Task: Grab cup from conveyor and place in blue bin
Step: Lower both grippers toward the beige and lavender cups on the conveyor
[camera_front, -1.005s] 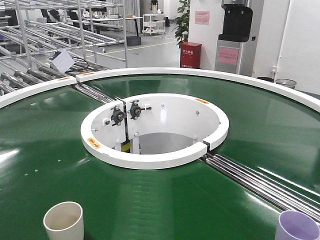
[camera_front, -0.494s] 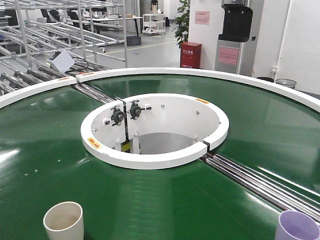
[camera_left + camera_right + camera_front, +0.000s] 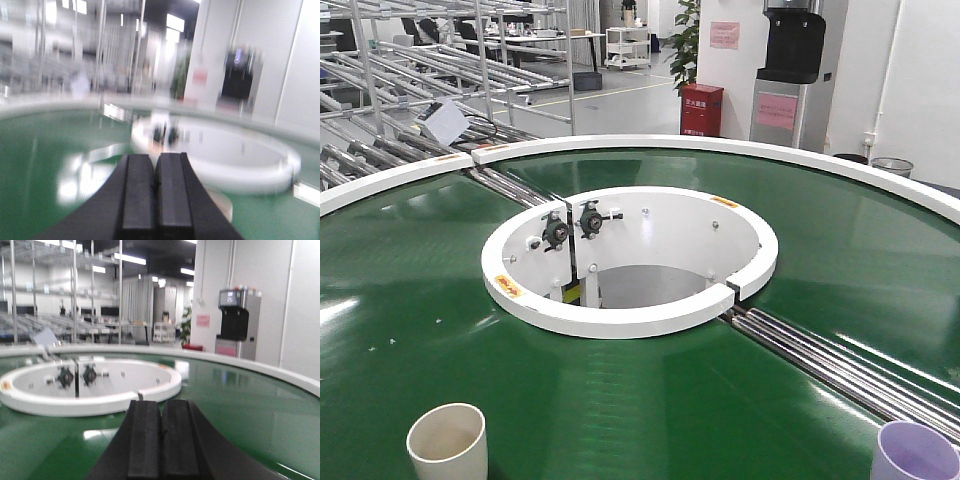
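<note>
Exterior front-facing view: two cups stand upright on the conveyor [image 3: 410, 300], a ring of green belt.
A cream cup [image 3: 447, 440] is at the near left and a lilac cup [image 3: 914, 452] at the near right, well apart, with the white well [image 3: 630, 255] beyond them. Left wrist view, blurred: the left gripper [image 3: 155, 160] has its black fingers pressed together, the well ahead to their right. Right wrist view: the right gripper [image 3: 161, 405] is likewise closed on nothing, the well ahead to its left.

Open conveyor [image 3: 670, 410] between cream cup [image 3: 447, 445] and lilac cup [image 3: 915, 456]
</note>
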### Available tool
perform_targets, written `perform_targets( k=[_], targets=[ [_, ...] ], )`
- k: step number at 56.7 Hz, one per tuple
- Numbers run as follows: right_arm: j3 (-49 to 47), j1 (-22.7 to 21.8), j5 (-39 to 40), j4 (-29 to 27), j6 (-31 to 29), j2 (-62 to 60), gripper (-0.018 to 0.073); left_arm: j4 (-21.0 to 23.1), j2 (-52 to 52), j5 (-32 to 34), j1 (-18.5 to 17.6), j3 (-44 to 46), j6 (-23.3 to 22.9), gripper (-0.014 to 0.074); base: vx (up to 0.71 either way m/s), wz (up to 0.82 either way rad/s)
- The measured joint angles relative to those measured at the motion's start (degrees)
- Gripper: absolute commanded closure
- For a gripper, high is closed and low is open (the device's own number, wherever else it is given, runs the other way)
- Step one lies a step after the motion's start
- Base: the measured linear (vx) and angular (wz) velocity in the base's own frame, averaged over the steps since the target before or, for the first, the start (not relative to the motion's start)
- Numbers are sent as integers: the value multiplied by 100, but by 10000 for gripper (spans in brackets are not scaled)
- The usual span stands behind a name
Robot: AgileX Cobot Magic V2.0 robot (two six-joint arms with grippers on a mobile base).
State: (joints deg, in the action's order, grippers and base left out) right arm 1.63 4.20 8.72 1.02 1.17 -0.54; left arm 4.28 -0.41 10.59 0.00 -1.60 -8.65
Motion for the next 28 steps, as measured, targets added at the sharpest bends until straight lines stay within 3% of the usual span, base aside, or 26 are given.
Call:
perform_targets(
  k=[4, 7, 18, 28],
  targets=[
    [-115, 0, -173, -30, 58, 0, 568, 0, 0, 489, 0, 74, 0, 559, 0, 0],
    [-446, 0, -472, -35, 87, 52, 568, 0, 0, 460, 0, 321, 32, 559, 0, 0],
    [-2056, 0, -1589, -35, 112, 1106, 568, 0, 620, -439, 0, 2161, 634, 559, 0, 0],
    [-2867, 0, -1852, -35, 127, 2414, 566, -2, 1750, -1310, 0, 3154, 1266, 559, 0, 0]
  ],
)
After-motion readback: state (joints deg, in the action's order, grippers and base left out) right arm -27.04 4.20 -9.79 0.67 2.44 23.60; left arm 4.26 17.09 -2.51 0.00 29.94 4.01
